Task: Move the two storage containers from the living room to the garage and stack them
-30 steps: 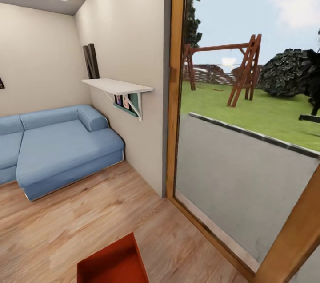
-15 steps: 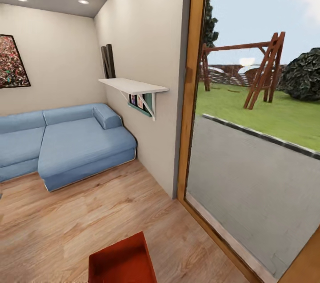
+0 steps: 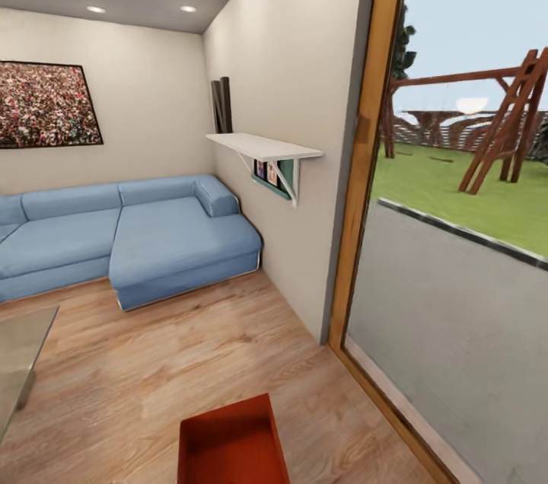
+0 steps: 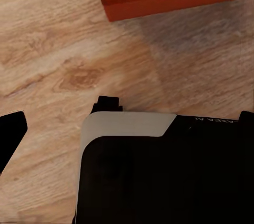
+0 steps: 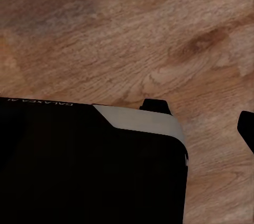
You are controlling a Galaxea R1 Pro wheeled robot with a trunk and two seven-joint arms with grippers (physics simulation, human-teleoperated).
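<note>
An orange-red storage container (image 3: pixel 230 446) is cut off by the head view's lower edge, as are the blue sofa (image 3: pixel 114 240) and glass table (image 3: pixel 19 351) at its left edge.

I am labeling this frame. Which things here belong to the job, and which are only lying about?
Job: storage container on the wood floor of the living room.

Just there: blue sofa, glass table, white shelf, wall picture, glass door, swing set outside.

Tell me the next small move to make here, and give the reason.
Probably tilt the head down and roll a little closer to the orange-red bin. It sits empty on the wood floor at the head view's bottom edge, partly cut off, and both wrist views show floor between it and the robot's base, so nothing is placed to grasp it yet.
</note>
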